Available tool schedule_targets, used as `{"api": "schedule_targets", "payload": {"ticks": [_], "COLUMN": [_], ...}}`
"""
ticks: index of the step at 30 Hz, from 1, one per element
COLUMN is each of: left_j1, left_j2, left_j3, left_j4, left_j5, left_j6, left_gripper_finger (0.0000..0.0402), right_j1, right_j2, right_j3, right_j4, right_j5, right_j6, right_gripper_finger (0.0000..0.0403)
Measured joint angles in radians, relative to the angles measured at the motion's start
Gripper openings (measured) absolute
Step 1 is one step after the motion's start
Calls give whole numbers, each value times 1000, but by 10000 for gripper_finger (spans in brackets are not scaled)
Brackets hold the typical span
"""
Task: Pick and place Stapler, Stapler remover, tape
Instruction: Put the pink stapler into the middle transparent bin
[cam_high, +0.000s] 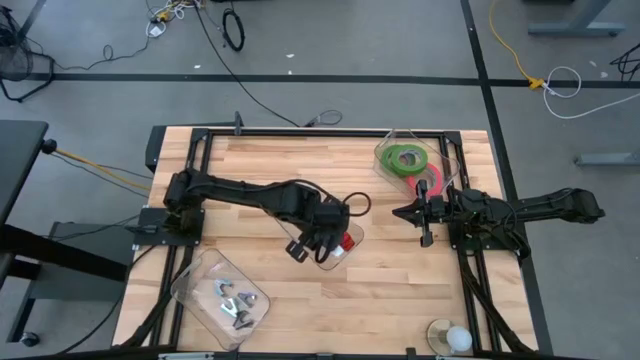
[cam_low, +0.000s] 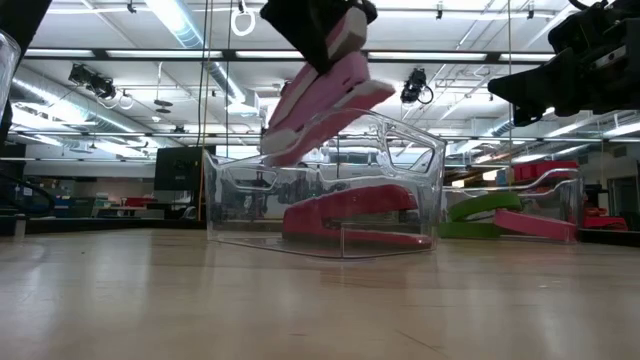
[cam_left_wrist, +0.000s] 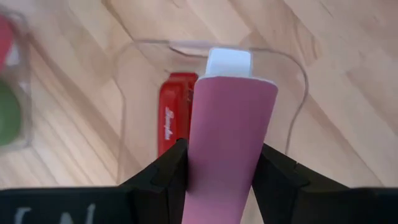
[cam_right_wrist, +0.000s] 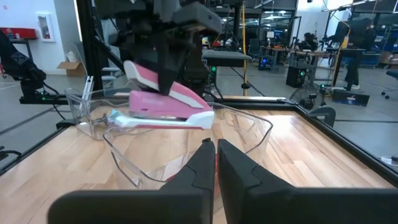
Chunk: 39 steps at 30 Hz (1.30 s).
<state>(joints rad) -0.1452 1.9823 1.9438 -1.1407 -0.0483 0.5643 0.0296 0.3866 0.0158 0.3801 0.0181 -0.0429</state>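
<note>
Stapler (cam_left_wrist: 227, 143), pink with a white tip, sat clamped between the left gripper's (cam_left_wrist: 217, 171) dark fingers (cam_left_wrist: 163, 174), nose tilted down over a clear plastic bin (cam_low: 400, 140) at mid-table. The left arm reached from its mount at the table's left edge across to the middle, wrist bent down, the gripper (cam_high: 322, 238) hanging just above the bin's open top. Down inside the bin lay a red stapler (cam_left_wrist: 171, 115), flat on the floor of it, directly beneath the pink one and not touching it; there was white script along its top, too small to read. Over to the right, the right arm stretched in from the table's right edge, its gripper (cam_right_wrist: 216, 163) pointing toward the middle with the fingertips pressed together, holding nothing, well apart from the bin. Behind that, near the far right corner, another clear bin (cam_high: 447, 150) held the tape (cam_high: 405, 157): green rings and a red-pink one (cam_high: 432, 180) lying flat. At the near left, a third clear bin (cam_high: 195, 275) held several small grey metal staple removers (cam_high: 232, 302).
</note>
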Motion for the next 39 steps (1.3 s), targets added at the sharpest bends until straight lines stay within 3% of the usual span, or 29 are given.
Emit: {"api": "schedule_targets", "payload": {"ticks": [19,26,39], "left_j1": [2,5,15], "left_j2": [-1,-1,-1], "left_j3": [-229,-316,-380], "left_j4": [145,179,259], "left_j5": [10,-34,-45], "left_j6": [10,50,51], "left_gripper_finger": [149,149,149], "right_j1": [0,0,0], "right_j2": [0,0,0], "right_j3": [0,0,0], "right_j4": [0,0,0], "right_j5": [0,0,0], "right_j6": [0,0,0], "right_gripper_finger": [22,22,22]}}
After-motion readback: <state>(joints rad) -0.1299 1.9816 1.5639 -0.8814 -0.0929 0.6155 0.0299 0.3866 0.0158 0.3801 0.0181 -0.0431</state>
